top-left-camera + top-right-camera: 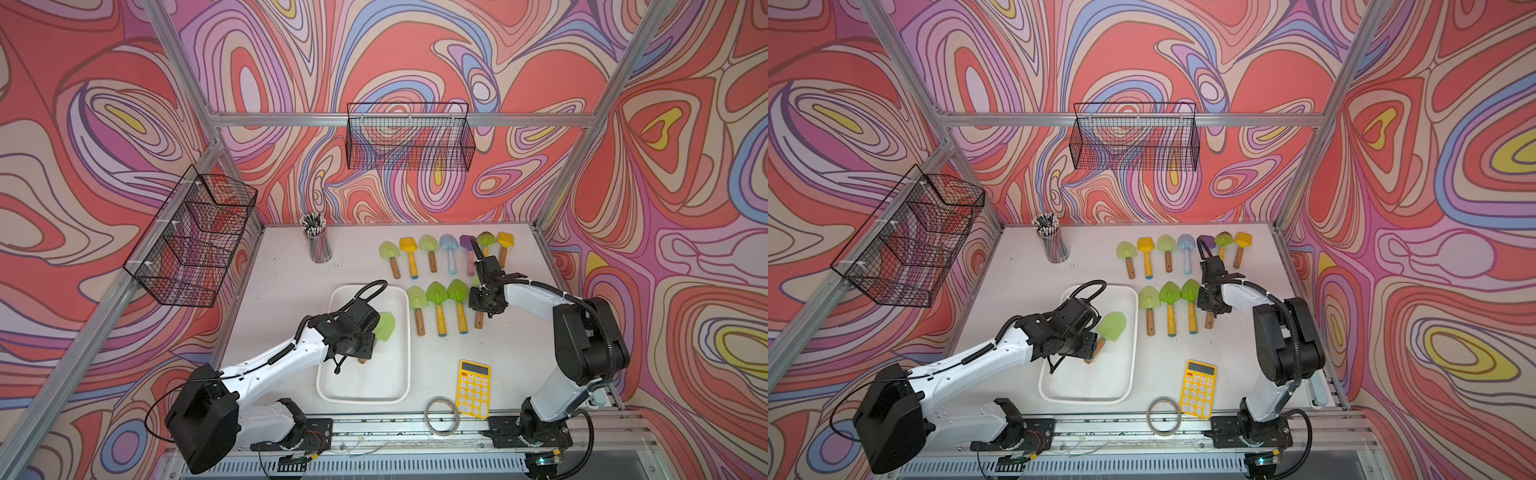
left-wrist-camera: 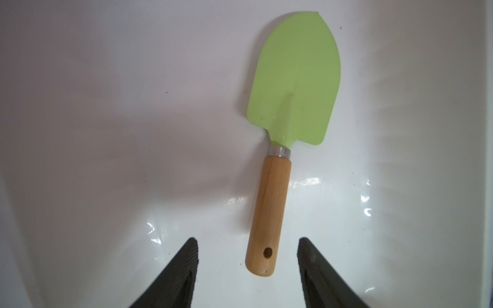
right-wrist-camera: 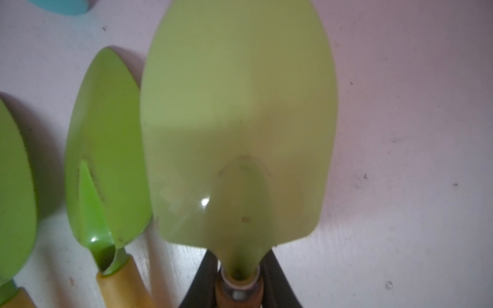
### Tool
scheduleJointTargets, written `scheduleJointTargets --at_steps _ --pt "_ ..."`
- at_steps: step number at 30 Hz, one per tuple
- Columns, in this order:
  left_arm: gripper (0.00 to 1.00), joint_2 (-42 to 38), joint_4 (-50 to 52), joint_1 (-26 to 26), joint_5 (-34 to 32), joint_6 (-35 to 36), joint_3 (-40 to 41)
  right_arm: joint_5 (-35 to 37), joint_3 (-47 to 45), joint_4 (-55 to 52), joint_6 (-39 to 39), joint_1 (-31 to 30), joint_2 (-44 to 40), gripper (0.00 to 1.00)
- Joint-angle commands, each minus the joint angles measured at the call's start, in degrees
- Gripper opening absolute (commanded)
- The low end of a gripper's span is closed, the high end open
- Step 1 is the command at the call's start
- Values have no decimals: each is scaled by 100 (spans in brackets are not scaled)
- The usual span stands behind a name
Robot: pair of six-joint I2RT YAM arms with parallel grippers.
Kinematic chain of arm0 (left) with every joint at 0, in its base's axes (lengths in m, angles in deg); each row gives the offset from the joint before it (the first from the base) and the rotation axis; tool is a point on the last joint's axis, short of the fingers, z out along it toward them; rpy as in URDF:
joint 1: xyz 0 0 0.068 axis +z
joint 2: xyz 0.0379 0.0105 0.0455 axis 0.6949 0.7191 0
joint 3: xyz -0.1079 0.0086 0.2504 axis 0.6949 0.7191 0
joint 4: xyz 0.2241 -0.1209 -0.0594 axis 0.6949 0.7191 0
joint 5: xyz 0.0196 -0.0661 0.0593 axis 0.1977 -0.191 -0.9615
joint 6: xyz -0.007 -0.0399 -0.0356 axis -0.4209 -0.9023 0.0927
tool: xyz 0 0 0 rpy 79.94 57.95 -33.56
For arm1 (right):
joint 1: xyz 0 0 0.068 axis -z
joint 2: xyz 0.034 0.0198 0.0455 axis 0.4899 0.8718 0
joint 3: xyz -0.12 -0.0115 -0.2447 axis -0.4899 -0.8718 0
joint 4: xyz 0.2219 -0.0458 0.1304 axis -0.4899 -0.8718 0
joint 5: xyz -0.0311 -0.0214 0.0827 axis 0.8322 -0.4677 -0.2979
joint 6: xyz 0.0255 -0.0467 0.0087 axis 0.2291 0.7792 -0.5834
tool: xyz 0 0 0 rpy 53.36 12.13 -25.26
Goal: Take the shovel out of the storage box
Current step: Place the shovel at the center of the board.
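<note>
Left wrist view: the storage box (image 2: 106, 133) holds one shovel (image 2: 277, 165), lying flat on its white floor (green blade, wooden handle). My left gripper (image 2: 248, 238) is spread, with a finger on either side of the handle's end, not touching it. A clear cup (image 1: 320, 249) holds pencils. My right gripper (image 3: 240, 280) is clamped on a pale-green shovel (image 3: 237, 120) at its neck, its fingers mostly behind the blade. In both top views the wrists hide both sets of fingers.

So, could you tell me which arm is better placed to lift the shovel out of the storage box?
Left. The left gripper is open above the storage box, jaws either side of the shovel handle. The right gripper is shut on a second shovel outside it.
</note>
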Motion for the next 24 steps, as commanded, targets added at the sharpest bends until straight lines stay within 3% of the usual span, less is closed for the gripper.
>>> scheduleJointTargets --at_steps 1,13,24 --pt "63 -84 84 -33 -61 -59 55 108 -62 132 -54 22 125 13" --pt "62 -99 118 -33 -57 -85 25 24 -45 197 -63 25 249 20" --pt "62 -165 263 -63 -76 -98 78 67 -29 -15 -111 22 -206 39"
